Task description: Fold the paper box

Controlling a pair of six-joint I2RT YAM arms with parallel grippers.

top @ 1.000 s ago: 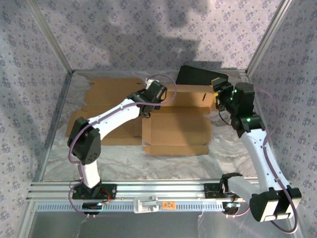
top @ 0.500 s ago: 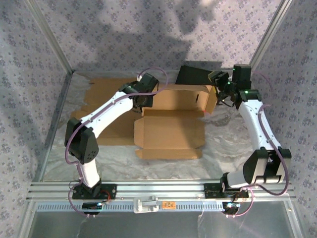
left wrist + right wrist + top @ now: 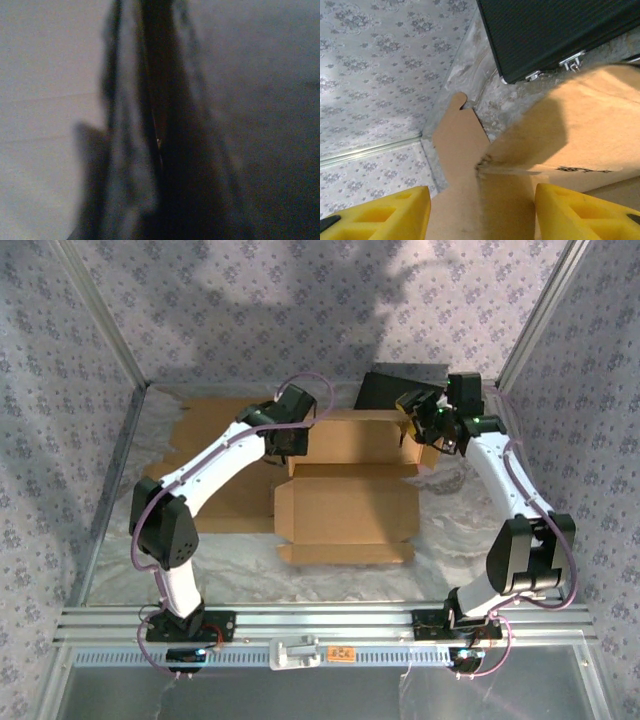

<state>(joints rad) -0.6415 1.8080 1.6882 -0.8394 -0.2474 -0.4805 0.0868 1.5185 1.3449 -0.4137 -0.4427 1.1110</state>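
Note:
The brown paper box (image 3: 350,510) lies open in mid-table, its back wall (image 3: 360,435) raised upright. My left gripper (image 3: 288,443) is at that wall's left end; the left wrist view is dark and blurred, so its jaws cannot be read. My right gripper (image 3: 416,426) is at the wall's right end. In the right wrist view its yellow fingers (image 3: 375,215) stand wide apart, open, with the box's side flap (image 3: 470,165) between them, touching neither.
A second flat cardboard sheet (image 3: 215,425) lies at the back left under the left arm. A black case (image 3: 400,390) sits at the back right, close behind the right gripper, and appears as the black case (image 3: 560,30) in the right wrist view. Patterned walls enclose the table.
The right arm moved left and down, bringing its gripper onto the wall's right flap. The box slid slightly left. The left gripper shifted slightly left along the wall's left end.

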